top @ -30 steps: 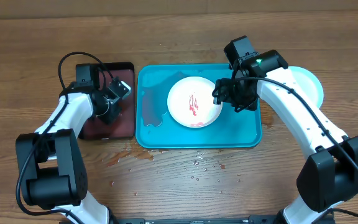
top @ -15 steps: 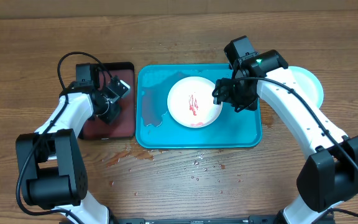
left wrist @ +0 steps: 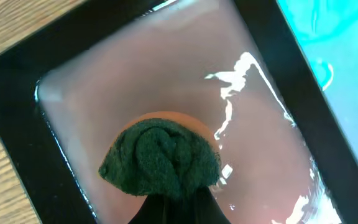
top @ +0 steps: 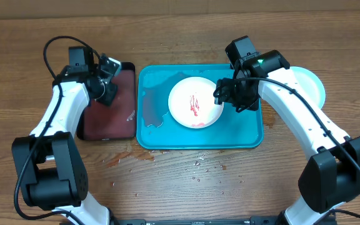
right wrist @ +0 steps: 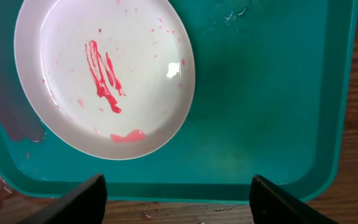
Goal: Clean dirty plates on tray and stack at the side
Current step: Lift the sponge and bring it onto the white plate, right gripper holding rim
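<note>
White plate (top: 195,102) sits flat in the middle of the turquoise tray (top: 242,134), red streaks across its centre, specks around them and a pinkish-red puddle at one rim. The right gripper (top: 220,94) hangs just beside that plate's right edge, fingers spread and empty. The left gripper (top: 107,87) is over the black-rimmed dark-red tray (top: 108,122), clenched on a rolled dark green cloth (left wrist: 160,155). A pale mint plate (top: 310,84) lies right of the turquoise tray.

We see the left gripper (top: 107,92) with its jaws now pinched onto the dark green cloth (left wrist: 160,158), and it has drawn from the middle of the dark-red tray (top: 114,119) up toward that tray's far end.
</note>
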### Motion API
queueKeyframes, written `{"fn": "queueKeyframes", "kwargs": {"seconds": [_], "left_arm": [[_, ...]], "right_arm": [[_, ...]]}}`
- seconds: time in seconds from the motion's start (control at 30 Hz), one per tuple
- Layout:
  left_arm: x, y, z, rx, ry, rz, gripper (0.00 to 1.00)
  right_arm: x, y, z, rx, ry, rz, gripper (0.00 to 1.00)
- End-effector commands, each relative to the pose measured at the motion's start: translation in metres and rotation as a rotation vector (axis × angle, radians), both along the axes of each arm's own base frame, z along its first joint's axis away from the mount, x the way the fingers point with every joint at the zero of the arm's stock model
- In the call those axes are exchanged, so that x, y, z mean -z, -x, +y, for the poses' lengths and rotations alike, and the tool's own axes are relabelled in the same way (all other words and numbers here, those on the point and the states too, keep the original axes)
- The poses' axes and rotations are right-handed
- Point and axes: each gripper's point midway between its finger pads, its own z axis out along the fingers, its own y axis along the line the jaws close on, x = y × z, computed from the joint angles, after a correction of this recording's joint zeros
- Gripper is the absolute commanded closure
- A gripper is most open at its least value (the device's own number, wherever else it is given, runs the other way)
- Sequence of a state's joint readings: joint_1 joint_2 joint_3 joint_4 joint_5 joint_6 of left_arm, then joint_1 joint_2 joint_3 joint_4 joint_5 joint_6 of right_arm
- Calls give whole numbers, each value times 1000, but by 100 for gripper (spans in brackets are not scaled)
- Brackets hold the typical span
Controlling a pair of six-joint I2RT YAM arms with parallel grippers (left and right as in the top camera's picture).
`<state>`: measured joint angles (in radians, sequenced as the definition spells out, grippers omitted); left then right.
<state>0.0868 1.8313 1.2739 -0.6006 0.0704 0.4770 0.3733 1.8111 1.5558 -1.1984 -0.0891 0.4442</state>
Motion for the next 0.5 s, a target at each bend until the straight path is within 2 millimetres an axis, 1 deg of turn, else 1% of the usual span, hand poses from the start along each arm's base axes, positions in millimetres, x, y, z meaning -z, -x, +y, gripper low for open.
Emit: {"fn": "queueKeyframes", "kwargs": {"seconds": [0.0, 0.17, 0.3, 0.47], "left_arm": [[-3, -2, -1, -83, 38, 5, 96], [-3, -2, -1, -146, 66, 6, 96], [-3, 7, -5, -184, 86, 44, 96], [-4, 13, -5, -214, 97, 66, 96]], "right_arm": [[-10, -5, 1, 0, -5, -40, 25], [-11, -17, -6, 9, 37, -90, 25], [-11, -17, -6, 6, 38, -93, 25], [-11, -18, -7, -41, 49, -103, 25]]}}
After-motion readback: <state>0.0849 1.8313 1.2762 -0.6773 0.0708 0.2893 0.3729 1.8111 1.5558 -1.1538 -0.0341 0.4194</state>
